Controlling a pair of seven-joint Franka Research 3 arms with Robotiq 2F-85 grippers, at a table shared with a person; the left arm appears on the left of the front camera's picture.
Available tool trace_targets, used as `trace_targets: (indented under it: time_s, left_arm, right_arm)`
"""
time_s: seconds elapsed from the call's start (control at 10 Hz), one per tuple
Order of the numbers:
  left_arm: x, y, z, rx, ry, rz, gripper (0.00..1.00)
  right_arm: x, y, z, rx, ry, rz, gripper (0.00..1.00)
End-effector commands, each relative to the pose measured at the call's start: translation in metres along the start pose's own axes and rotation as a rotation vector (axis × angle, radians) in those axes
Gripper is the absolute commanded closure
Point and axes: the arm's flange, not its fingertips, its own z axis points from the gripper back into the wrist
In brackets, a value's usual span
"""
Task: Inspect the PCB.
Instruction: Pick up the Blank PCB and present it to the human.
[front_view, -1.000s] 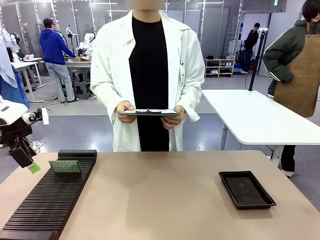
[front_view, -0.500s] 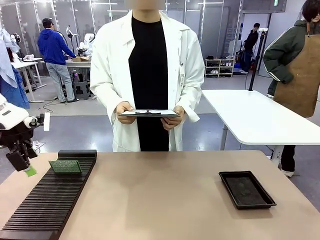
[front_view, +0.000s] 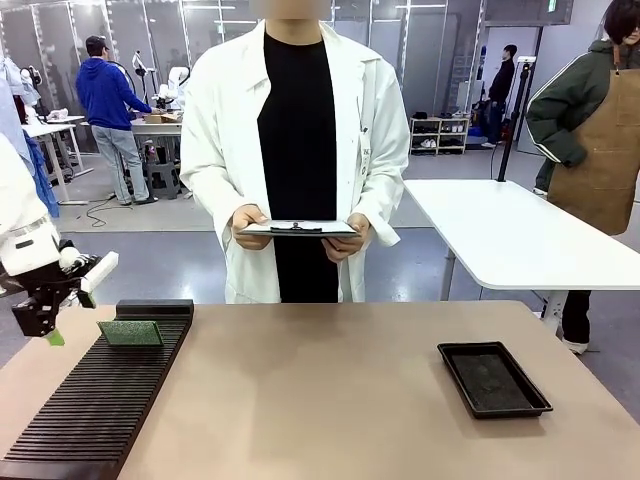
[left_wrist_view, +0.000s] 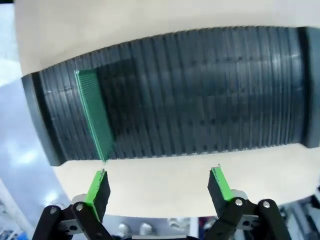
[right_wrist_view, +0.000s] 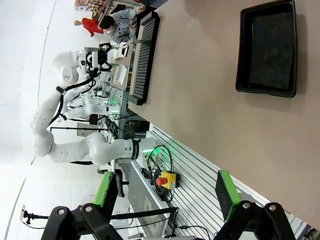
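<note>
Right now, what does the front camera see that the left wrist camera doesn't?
Front view extras: the person in a white coat holding a clipboard with white paper, and the shallow black rectangular tray. Left wrist view extras: both green pads of the left claw, spread wide open. Shared: the thin green rectangular PCB sitting in the black slotted rack on the tan table.

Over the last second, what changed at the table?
The left gripper moved down and toward the PCB, and its wrist rolled. Its fingers are open and empty; nothing was taken or let go. Unchanged: the PCB on the black slotted rack, the black tray, the person's clipboard.
</note>
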Motion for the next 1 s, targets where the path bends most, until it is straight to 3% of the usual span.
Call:
trace_targets:
  time_s: [0.0,0.5,0.9]
  left_arm:
    - [-0.006,0.028,-0.019,0.096,0.005,0.032,0.00]
    - [-0.005,0.068,-0.059,0.145,0.074,0.115,0.00]
    - [-0.003,0.071,-0.077,0.124,0.083,0.122,0.00]
  right_arm:
    - [0.001,0.001,0.001,0.012,-0.002,0.013,0.00]
    - [0.001,0.001,0.001,0.012,-0.002,0.013,0.00]
    - [0.001,0.001,0.001,0.012,-0.002,0.013,0.00]
